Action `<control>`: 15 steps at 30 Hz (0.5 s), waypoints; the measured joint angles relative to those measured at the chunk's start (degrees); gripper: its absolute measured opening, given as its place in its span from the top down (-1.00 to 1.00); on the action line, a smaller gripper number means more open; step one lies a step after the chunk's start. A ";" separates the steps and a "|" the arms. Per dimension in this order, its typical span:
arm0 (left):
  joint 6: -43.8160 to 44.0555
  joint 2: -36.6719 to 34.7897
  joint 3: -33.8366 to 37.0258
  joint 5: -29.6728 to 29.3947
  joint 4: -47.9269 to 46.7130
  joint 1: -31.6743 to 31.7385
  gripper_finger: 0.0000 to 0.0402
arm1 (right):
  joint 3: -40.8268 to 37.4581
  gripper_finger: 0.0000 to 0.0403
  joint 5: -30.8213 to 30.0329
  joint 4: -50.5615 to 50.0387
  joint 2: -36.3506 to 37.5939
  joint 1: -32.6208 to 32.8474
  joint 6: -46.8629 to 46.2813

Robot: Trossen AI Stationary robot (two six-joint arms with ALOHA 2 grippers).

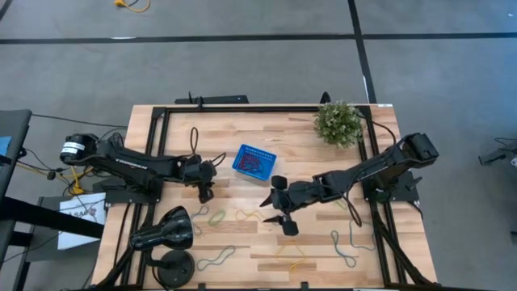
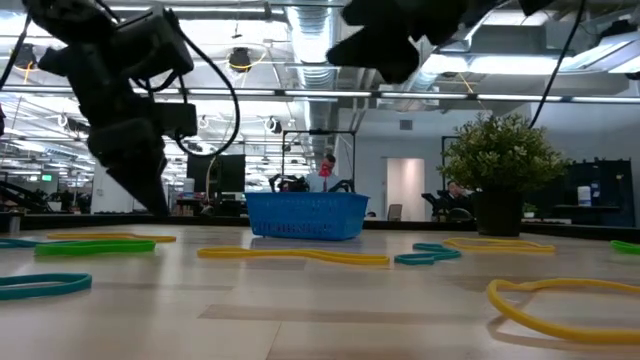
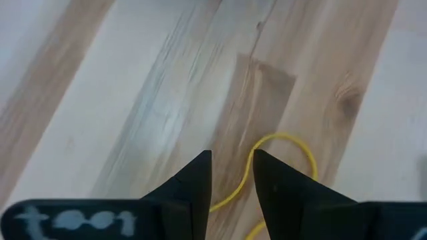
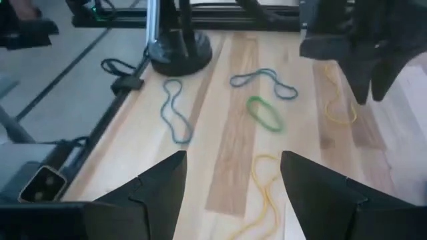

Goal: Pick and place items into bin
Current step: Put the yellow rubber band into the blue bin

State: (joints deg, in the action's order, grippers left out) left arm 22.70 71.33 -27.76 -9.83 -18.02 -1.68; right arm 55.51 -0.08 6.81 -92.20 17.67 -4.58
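The blue mesh bin stands mid-table with some loops inside. Coloured loops lie flat on the wood: yellow-green, yellow, teal, yellow, teal. My left gripper points down left of the bin. It is open by a narrow gap, and a strand of a yellow loop runs between its fingers. I cannot tell whether they touch it. My right gripper hangs part open above the table, right of the bin. It looks over a green loop and a yellow loop.
A bushy potted plant stands at the far right corner. A black round-based desk lamp sits at the near left corner. A black frame runs along the table's edges. Bare wood lies between the loops at the near side.
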 joint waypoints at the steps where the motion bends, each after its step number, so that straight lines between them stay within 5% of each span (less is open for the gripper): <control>1: -0.69 0.00 0.22 0.55 0.03 0.00 0.50 | -0.17 -0.19 0.00 -0.78 0.01 -0.19 0.01; 15: -8.22 0.00 4.06 3.25 6.12 -0.01 0.50 | -0.13 -0.19 0.02 -0.41 -0.92 -1.82 -0.02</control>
State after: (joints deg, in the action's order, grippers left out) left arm 14.47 71.33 -23.70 -6.58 -11.90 -1.69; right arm 55.37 -0.05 6.40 -93.12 15.86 -4.60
